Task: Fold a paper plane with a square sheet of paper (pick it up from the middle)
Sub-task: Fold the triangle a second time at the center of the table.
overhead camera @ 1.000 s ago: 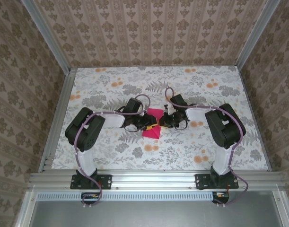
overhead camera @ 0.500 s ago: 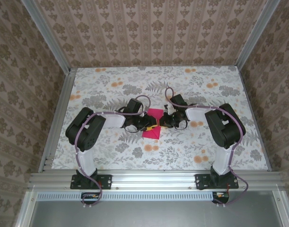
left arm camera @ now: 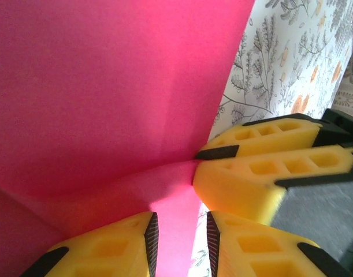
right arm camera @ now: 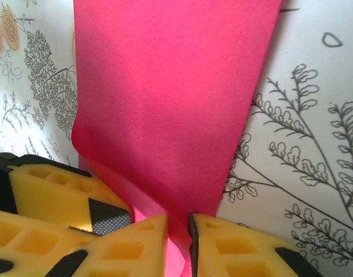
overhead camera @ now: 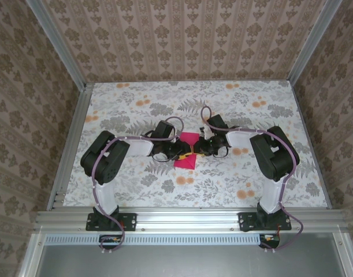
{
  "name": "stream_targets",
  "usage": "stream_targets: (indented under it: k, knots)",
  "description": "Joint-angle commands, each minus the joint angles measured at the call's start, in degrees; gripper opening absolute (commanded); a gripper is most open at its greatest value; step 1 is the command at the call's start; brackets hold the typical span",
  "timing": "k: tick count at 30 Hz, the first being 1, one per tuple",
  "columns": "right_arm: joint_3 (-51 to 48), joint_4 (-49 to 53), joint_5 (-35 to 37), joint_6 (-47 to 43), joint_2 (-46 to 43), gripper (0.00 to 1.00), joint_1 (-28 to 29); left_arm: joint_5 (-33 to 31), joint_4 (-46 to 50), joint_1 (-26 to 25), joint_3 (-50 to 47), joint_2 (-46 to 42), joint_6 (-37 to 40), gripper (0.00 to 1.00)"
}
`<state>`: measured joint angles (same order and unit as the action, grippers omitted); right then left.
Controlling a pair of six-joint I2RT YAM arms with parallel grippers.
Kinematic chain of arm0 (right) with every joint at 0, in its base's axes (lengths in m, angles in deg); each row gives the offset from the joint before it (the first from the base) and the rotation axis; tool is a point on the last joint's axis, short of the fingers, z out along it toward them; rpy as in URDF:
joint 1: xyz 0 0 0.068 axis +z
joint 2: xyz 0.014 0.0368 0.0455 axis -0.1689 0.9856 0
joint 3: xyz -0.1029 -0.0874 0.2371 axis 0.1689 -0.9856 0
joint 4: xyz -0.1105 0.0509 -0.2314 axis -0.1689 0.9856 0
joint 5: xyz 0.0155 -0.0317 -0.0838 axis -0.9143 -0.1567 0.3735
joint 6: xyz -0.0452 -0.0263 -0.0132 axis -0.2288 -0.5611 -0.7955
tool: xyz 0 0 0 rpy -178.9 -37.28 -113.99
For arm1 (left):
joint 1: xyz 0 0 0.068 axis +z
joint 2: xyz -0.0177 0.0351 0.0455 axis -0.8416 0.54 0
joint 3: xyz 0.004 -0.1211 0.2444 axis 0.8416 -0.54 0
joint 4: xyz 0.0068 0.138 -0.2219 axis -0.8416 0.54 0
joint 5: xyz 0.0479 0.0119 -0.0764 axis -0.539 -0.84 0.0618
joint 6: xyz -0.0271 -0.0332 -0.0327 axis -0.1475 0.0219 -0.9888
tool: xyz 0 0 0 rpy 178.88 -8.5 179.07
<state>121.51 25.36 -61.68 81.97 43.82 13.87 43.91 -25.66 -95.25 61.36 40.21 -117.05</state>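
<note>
The square sheet of paper (overhead camera: 188, 139) is bright magenta-pink and partly folded, with creases, at the table's middle. Both grippers meet over it. In the left wrist view the sheet (left arm camera: 107, 86) lies mostly flat, with a low raised fold. My left gripper (left arm camera: 181, 245) stands slightly open, a strip of paper lying in the gap between its yellow fingers. The right gripper's fingers (left arm camera: 263, 173) are at the paper's edge just beyond. In the right wrist view my right gripper (right arm camera: 177, 231) is slightly open around a fold of the sheet (right arm camera: 170, 98), with the left gripper's fingers (right arm camera: 55, 190) close beside it.
The floral tablecloth (overhead camera: 251, 115) runs out on all sides of the paper. Aluminium rails (overhead camera: 72, 138) and patterned walls enclose the table. Both arms bend inward from their bases (overhead camera: 107, 219) at the near edge.
The left arm has edged very slightly to the right. The paper and the right arm stay where they were.
</note>
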Motion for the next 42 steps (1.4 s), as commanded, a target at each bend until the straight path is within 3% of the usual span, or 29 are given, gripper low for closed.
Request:
stream_targets:
  k: [1,26,32,42]
  knots:
    - [0.29,3.48,4.19,-0.32,-2.80,0.23,0.14,-2.01,1.35,-0.39,-0.28,0.45,-1.51,0.31]
    - [-7.73,0.70,-0.38,1.92,-10.26,0.14,3.21,-3.07,0.08,-0.48,-1.10,0.80,-3.52,0.29]
    - [-9.97,0.60,-0.72,2.04,-13.32,0.20,4.47,-3.05,-0.34,-0.56,-1.45,0.86,-3.71,0.28]
    - [-9.00,1.51,1.15,1.86,-10.80,0.24,7.08,-2.97,-0.58,-0.52,-1.53,0.91,-3.66,0.29]
